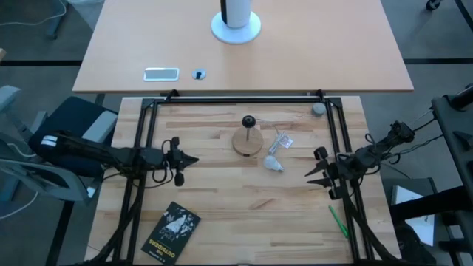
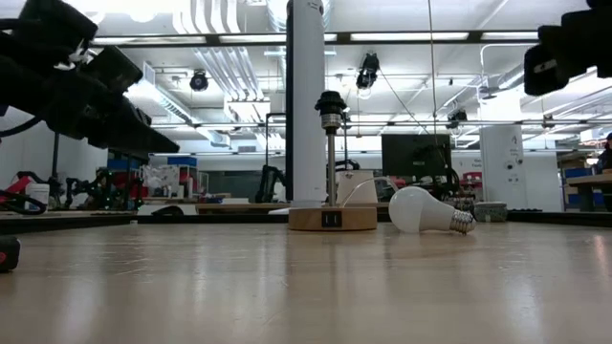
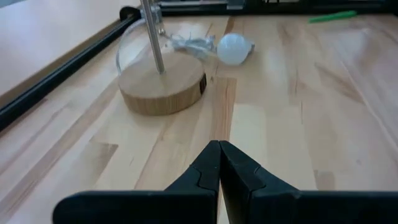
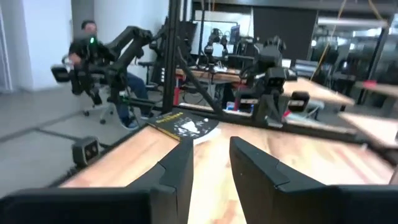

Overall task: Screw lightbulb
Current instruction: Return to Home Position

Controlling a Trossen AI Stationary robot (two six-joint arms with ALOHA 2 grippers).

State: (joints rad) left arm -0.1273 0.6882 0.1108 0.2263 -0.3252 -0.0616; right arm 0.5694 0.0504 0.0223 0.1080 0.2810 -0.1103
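Note:
The white frosted lightbulb (image 1: 273,163) lies on its side on the wooden table, just right of the round wooden stand base (image 1: 249,142). In the low view its screw base (image 2: 462,222) points right. An upright rod on the stand carries a black socket (image 2: 331,103). My left gripper (image 1: 194,159) is shut and empty, left of the stand and above the table; its wrist view shows the stand (image 3: 163,87) and the bulb (image 3: 233,48) ahead. My right gripper (image 1: 310,171) is open and empty, right of the bulb, fingers apart in its wrist view (image 4: 211,162).
A crumpled clear wrapper (image 1: 283,140) lies beside the stand. A black book (image 1: 171,230) lies near the front left, a green pen (image 1: 338,220) at the front right. A black frame (image 1: 236,97) borders the table. A white cylinder (image 1: 236,22) stands on the far table.

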